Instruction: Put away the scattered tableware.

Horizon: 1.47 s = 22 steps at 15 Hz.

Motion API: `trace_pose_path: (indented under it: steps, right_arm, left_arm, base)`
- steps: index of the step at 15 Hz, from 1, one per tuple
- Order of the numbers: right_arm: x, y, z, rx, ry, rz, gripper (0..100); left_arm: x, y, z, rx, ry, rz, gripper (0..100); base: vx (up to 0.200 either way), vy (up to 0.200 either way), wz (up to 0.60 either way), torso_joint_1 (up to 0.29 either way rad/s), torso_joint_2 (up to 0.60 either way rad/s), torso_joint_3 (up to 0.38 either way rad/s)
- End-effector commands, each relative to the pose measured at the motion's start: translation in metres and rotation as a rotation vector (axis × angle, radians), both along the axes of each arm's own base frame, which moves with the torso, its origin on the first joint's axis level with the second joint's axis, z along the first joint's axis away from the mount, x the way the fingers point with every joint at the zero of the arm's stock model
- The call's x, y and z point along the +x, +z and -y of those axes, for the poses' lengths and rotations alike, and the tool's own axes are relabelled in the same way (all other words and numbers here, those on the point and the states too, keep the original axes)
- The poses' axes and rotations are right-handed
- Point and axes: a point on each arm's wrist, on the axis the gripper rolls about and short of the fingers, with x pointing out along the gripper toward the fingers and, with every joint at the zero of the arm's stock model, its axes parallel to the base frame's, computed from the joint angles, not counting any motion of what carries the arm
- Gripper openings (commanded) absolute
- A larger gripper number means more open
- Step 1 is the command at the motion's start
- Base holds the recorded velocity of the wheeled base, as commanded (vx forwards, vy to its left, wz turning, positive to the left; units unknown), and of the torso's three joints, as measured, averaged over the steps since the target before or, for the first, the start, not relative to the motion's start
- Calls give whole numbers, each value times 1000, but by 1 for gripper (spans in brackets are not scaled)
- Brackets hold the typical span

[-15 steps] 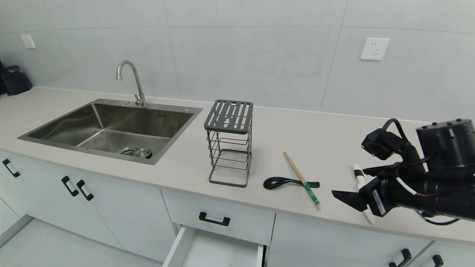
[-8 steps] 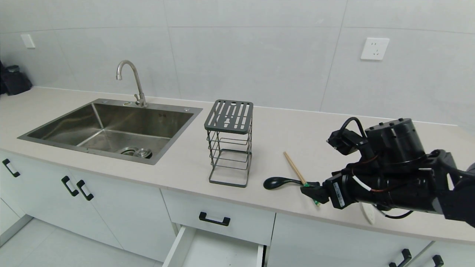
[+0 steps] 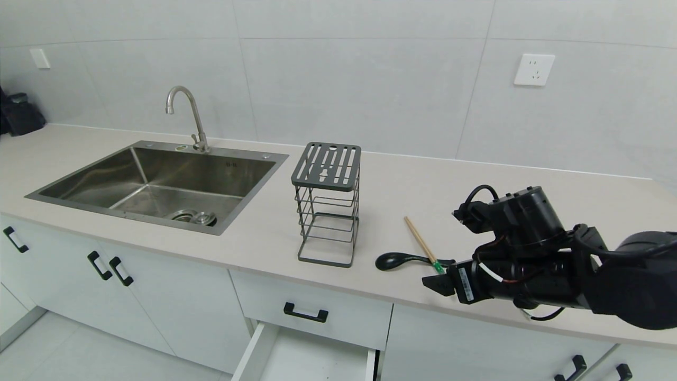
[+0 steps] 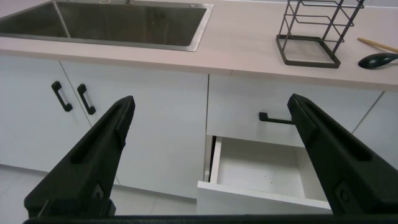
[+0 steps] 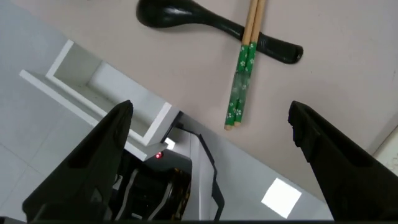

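A pale worktop (image 3: 433,190) runs along a grey tiled wall, with a steel sink (image 3: 158,172) set in at the robot's left and a dark wire rack (image 3: 328,203) standing empty near the middle. Below, one white drawer (image 4: 267,171) is pulled open among shut cabinets. The right end effector (image 5: 208,115) hovers, jaws wide apart and empty, over a black spoon (image 3: 396,260) and a pair of chopsticks (image 3: 420,241) crossing its handle. The left end effector (image 4: 211,102), also spread open and empty, hangs low facing the drawer. Nothing appears put away yet; the spoon, the chopsticks and a white utensil farther right are left to collect.
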Motion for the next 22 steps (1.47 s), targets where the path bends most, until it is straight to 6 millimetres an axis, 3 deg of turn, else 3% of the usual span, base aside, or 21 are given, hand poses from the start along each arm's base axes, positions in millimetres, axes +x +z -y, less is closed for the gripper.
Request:
trace_pose_path:
  steps: [1, 5, 11, 18, 19, 22]
  right_arm:
    - [13, -13, 7, -19, -47, -36, 100]
    - [21, -26, 6, -59, -74, -59, 100]
    - [27, -40, -23, -84, -9, -71, 100]
    - [32, -48, -28, -104, -11, -76, 100]
    - [32, -48, -28, -118, -24, -67, 0]
    - [32, -48, -28, -122, -29, -66, 0]
  left_arm:
    - [0, 0, 0, -1, 0, -2, 100]
    - [0, 0, 0, 0, 0, -2, 100]
    - [0, 0, 0, -1, 0, -2, 100]
    - [0, 0, 0, 0, 0, -2, 100]
    - [0, 0, 0, 0, 0, 0, 100]
    - [0, 0, 0, -1, 0, -2, 100]
  base:
    - [0, 0, 0, 0, 0, 0]
    - [0, 0, 0, 0, 0, 0]
    - [0, 0, 0, 0, 0, 0]
    - [0, 0, 0, 0, 0, 0]
    - [0, 0, 0, 0, 0, 0]
    - [0, 0, 0, 0, 0, 0]
